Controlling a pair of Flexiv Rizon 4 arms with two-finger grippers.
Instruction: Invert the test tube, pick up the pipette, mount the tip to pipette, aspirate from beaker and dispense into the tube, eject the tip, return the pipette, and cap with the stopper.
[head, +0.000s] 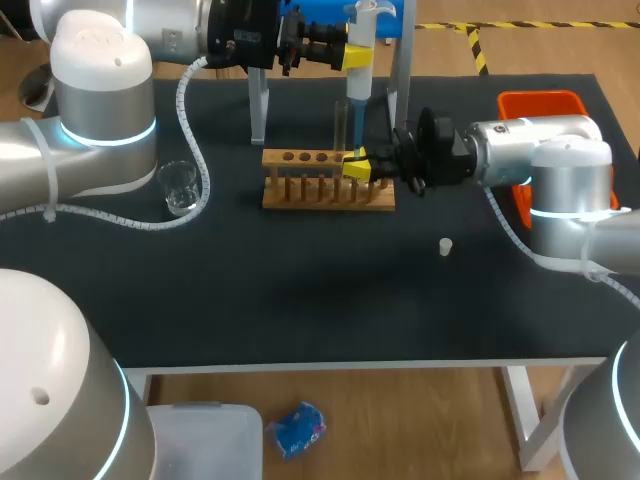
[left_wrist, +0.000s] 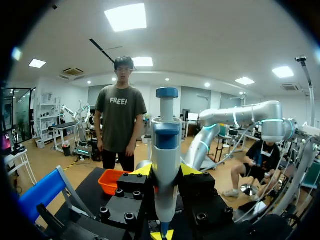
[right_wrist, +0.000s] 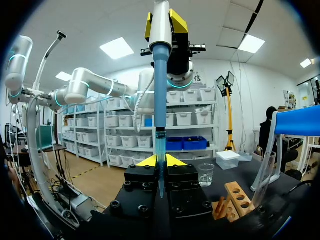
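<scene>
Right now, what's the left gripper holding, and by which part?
The left gripper is shut on the pipette, with its fingers clamping the upper body from both sides and the pipette hanging upright.

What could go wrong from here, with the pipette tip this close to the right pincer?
The pipette, clamped in the left pincer, has its tip right at the right pincer; a small sideways move might bend it or knock it off. The test tube appears to stand beside the tip, not under it, so dispensing now would likely miss.
</scene>
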